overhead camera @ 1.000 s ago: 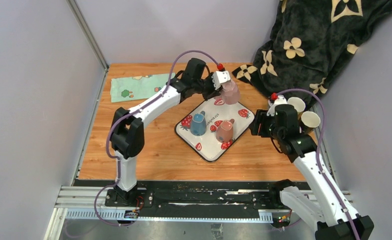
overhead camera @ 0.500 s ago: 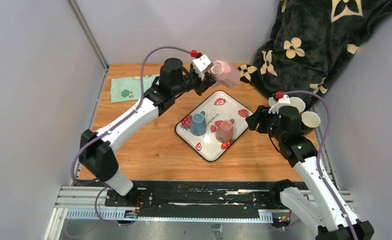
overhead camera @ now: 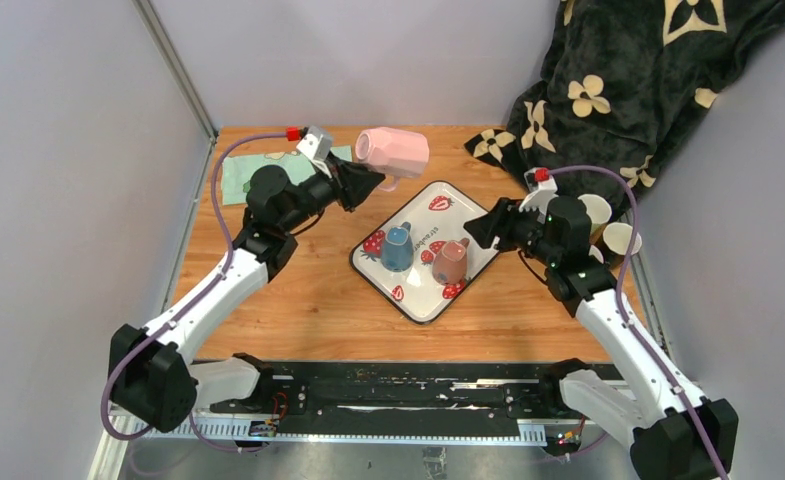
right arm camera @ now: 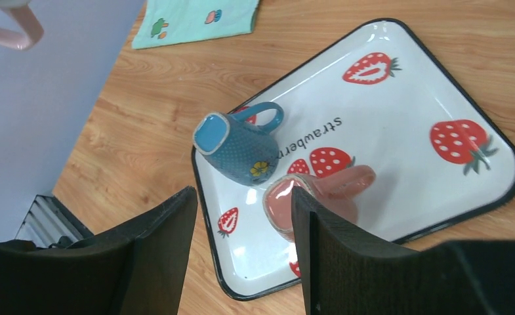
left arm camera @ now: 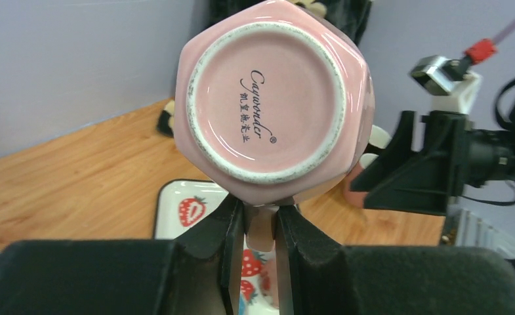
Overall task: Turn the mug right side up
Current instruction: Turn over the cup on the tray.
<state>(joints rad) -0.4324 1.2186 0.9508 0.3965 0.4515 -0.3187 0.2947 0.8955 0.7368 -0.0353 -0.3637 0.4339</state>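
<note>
A pale pink mug [overhead camera: 396, 152] hangs in the air over the tray's far-left side, lying on its side with its base [left arm camera: 267, 98] turned toward my left wrist. My left gripper [overhead camera: 376, 181] [left arm camera: 261, 213] is shut on its handle. The white strawberry tray [overhead camera: 423, 303] [right arm camera: 405, 125] carries two upside-down mugs, a blue one [overhead camera: 397, 248] [right arm camera: 238, 147] and a dusty pink one [overhead camera: 451, 262] [right arm camera: 277, 197]. At the tray's right side my right gripper [overhead camera: 475, 229] [right arm camera: 241, 203] hovers open and holds nothing, with the dusty pink mug partly behind its right finger.
A green cloth [overhead camera: 268, 172] [right arm camera: 195, 20] lies at the far left of the wooden table. A black flowered blanket [overhead camera: 618, 80] drapes over the far right corner. Two pale cups [overhead camera: 600, 210] stand by the right wall, behind my right arm.
My left arm has swung the pale pink mug up and to the left from the tray's far corner, tipping it from upside down onto its side. The right gripper has moved left toward the tray.
</note>
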